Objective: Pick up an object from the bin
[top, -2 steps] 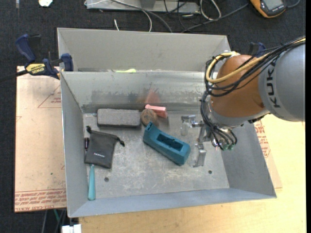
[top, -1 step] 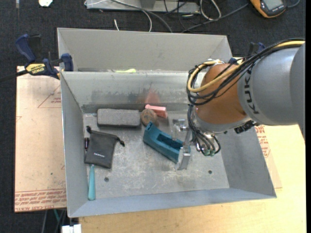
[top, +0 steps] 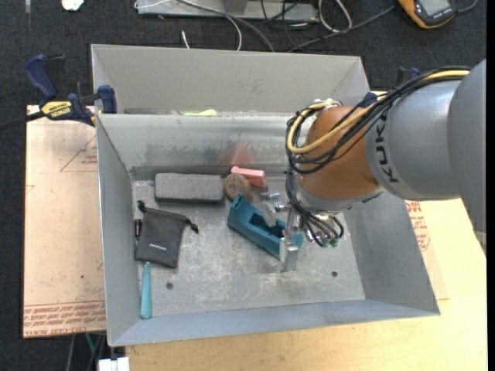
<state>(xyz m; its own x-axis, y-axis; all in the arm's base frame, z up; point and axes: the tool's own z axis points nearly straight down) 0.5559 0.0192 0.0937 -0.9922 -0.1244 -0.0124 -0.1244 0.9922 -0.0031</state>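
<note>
My gripper (top: 289, 253) hangs low over the bin floor, right of centre, under the orange wrist cover. Its tip is right beside the lower right end of a teal plastic tool (top: 251, 224) that lies slanted in the middle of the bin. Whether it touches the tool I cannot tell. Just above the tool's upper end lie a small brown round thing (top: 235, 185) and a pink block (top: 249, 175), both near the back wall.
A grey foam block (top: 189, 187) lies along the back wall at left. Below it, a black pouch (top: 159, 239) and a blue stick-shaped thing (top: 145, 291) lie by the left wall. The arm covers the bin's right part.
</note>
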